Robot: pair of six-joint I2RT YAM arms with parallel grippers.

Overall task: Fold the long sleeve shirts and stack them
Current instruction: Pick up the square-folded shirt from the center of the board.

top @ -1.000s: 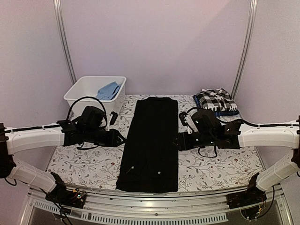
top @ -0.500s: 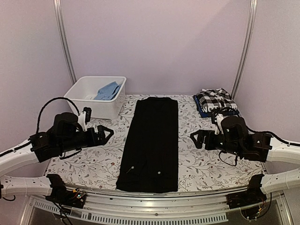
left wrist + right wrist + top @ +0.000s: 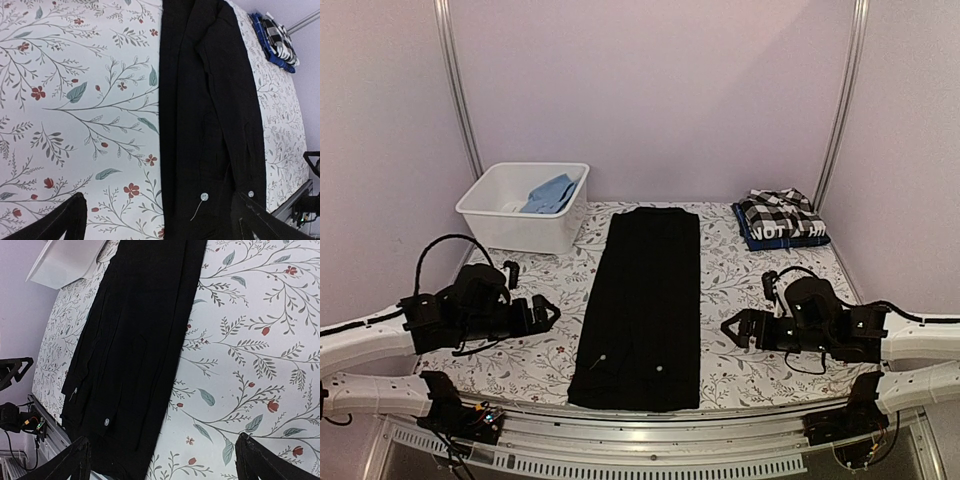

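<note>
Lengthwise folding looks finished on the black shirt. It lies as a long narrow strip between the two grippers, sides turned in, with small white buttons showing at the end nearest the arm bases. The left gripper hovers just off the strip's left edge with its fingers spread wide and nothing between them. The right gripper faces it from the other side, just as wide and just as empty. Neither touches the cloth.

Well beyond the right gripper, toward the back wall, the checked shirt sits folded on top of the dark shirt with white lettering, so that pile is probably where this one ends up. Beyond the left gripper stands the white bin holding a blue cloth.

The next move likely calls for each gripper to pinch one corner of the near end and carry it toward the far end, halving the strip. The corners lie flat on the floral table cover, so the fingers would need to come in low and catch every layer, or the tucked sides may slip out.

A second ago both arms reached across the table with the grippers hovering above the strip's edges at mid-length, jaws narrower. They have since opened wider, drawn back toward their bases and dropped lower. The strip has kept its shape and place.
</note>
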